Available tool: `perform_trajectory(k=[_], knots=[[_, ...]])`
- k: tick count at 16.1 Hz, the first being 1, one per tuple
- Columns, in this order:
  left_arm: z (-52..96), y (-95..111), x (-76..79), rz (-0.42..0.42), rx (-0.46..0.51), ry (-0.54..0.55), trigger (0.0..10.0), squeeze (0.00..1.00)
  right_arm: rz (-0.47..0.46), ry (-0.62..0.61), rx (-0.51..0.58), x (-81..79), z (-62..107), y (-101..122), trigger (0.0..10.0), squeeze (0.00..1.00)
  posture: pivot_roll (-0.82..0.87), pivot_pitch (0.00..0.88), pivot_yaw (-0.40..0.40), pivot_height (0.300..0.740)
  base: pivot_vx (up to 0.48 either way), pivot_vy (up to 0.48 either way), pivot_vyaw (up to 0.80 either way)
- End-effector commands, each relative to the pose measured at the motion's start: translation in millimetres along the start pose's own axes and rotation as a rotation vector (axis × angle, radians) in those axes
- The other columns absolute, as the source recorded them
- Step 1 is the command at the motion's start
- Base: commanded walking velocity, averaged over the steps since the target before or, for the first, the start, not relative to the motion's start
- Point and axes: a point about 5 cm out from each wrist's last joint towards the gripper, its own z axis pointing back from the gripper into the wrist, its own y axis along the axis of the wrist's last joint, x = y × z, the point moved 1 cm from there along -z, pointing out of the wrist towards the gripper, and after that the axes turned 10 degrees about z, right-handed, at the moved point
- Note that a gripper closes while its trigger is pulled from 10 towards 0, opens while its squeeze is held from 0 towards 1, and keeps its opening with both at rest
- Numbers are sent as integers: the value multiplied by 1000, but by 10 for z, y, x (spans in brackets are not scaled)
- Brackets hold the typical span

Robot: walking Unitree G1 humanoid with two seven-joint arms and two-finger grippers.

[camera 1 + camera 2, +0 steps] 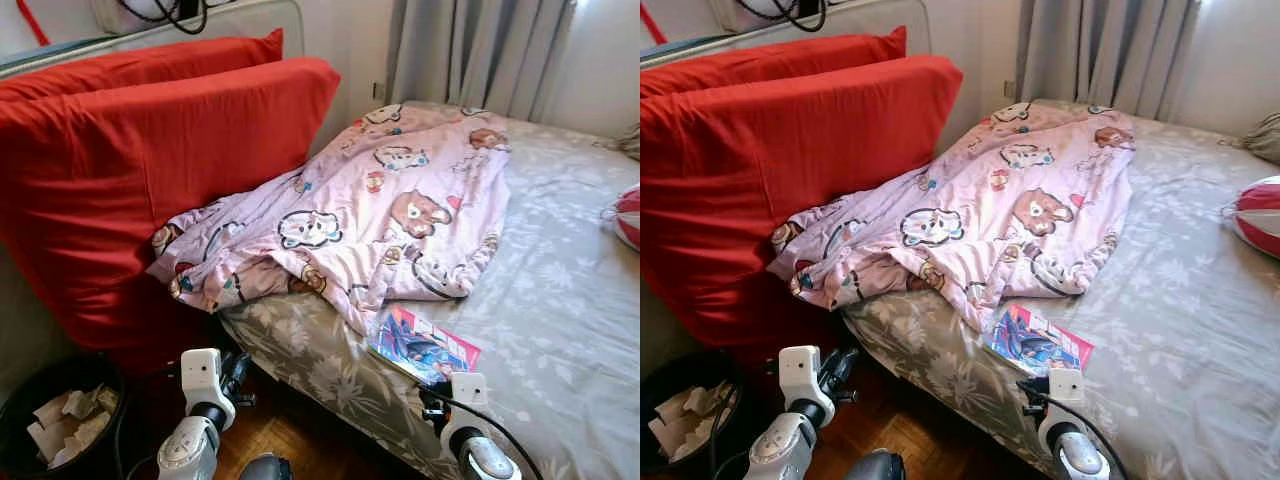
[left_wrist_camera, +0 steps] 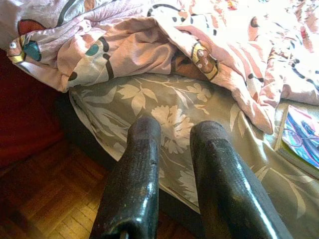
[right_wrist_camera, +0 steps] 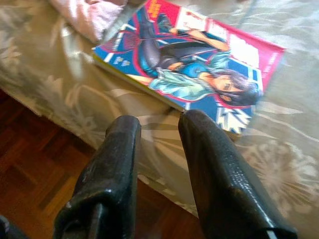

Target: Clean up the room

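A crumpled pink blanket printed with cartoon bears lies across the bed, and its lower edge hangs near the bed's side. A colourful comic book lies flat on the grey floral sheet just below the blanket's tip. My right gripper hovers at the bed's edge right in front of the comic book, fingers slightly apart and empty. My left gripper is low beside the bed, over the wooden floor, pointing at the blanket's folded edge. It is narrowly open and holds nothing.
Two big red pillows lean against the headboard on the left. A black bin with crumpled paper stands on the parquet floor at lower left. A red-and-white striped object lies at the bed's right edge. Grey curtains hang behind.
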Motion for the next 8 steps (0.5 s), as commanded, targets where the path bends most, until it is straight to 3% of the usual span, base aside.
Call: perform_trajectory(k=[1, 2, 5, 8], knots=[[-10, 24, -16, 1, 0, 3, 10000, 0, 0, -14, -9, -13, -15, 15, 10000, 0, 30, 0, 17, 650, 285, 0, 0], [-10, 26, -15, 0, 1, 3, 10000, 0, -9, -23, -21, -12, -16, 6, 10000, 0, 30, 0, 16, 650, 304, 0, 0], [-9, 28, -13, 1, 4, 3, 10000, 0, -17, -33, -16, -9, -23, 23, 10000, 0, 30, 0, 15, 650, 320, 0, -542], [-9, 27, -13, 2, 5, 3, 10000, 0, -14, -36, 11, -9, -35, 76, 10000, 0, 29, 0, 15, 650, 346, 0, 0]])
